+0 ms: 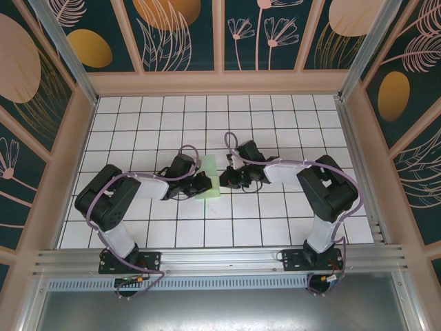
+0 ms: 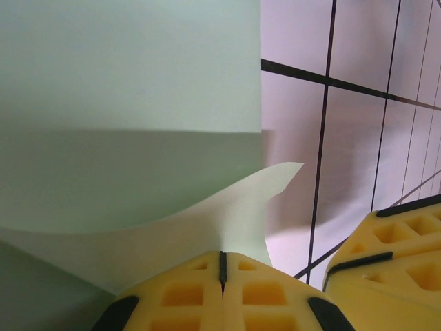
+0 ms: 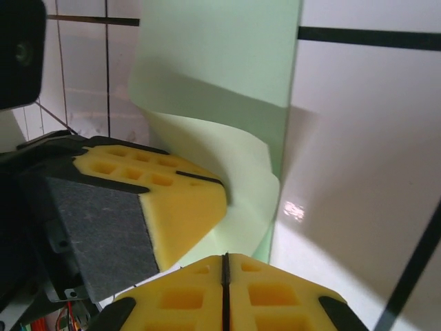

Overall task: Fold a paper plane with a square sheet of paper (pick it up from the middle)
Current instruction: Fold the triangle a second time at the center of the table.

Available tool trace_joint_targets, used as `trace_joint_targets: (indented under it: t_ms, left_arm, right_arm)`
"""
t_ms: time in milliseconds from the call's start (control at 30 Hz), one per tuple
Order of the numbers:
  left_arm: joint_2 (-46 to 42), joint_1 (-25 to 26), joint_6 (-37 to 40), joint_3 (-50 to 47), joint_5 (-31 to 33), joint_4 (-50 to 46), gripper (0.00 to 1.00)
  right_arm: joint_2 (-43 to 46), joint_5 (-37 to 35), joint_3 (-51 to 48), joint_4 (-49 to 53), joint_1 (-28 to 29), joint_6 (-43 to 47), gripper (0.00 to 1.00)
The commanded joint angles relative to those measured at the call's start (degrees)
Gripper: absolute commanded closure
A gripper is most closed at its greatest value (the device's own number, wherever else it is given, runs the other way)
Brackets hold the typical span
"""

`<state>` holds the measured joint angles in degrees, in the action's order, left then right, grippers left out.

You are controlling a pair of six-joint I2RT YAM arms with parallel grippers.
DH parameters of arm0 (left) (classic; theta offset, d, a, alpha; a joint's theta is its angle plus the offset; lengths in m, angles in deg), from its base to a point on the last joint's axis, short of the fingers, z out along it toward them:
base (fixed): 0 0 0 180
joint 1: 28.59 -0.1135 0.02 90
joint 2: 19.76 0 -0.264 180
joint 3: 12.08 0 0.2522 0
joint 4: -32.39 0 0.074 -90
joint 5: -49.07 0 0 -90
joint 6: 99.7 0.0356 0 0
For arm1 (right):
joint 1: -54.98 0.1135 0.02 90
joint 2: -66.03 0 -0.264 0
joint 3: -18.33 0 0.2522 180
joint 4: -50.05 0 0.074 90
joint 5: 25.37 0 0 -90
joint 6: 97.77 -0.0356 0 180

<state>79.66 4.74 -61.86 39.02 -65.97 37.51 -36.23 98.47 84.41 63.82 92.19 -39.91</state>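
Note:
The square sheet of paper (image 1: 209, 176) lies mid-table as a pale mint-green folded strip between the two grippers. My left gripper (image 1: 200, 185) is shut on it. In the left wrist view a curled flap of the paper (image 2: 234, 214) rises straight out of the closed seam of the left gripper (image 2: 222, 256). My right gripper (image 1: 228, 181) is shut just to the paper's right. In the right wrist view the right gripper (image 3: 224, 256) has its tips meeting at the edge of the paper (image 3: 227, 103). I cannot tell whether any paper is pinched there. The left gripper's fingers (image 3: 165, 200) press into the flap.
The white gridded table (image 1: 275, 124) stretches out within tan-framed dark walls on three sides. The two grippers sit almost tip to tip; the right gripper's yellow fingers (image 2: 393, 248) show close beside the left one. A metal rail (image 1: 220, 258) runs along the near edge.

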Motion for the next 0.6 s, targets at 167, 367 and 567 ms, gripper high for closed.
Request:
trace_joint_targets:
  t_ms: [167,367,567]
  left_arm:
    - [-0.89,-0.37,-4.90,-3.03,3.88,-0.05,0.99]
    - [-3.02,-0.36,-5.17,-4.23,2.90,2.14,0.98]
    - [-5.09,-0.36,-3.84,-5.47,1.45,4.99,0.97]
  right_arm:
    - [0.36,-2.19,0.54,-2.34,0.76,-2.06,0.91]
    - [-2.78,-6.45,5.46,-0.58,-1.02,2.71,0.77]
    - [-6.93,-1.95,9.44,0.63,-1.63,13.33,0.68]
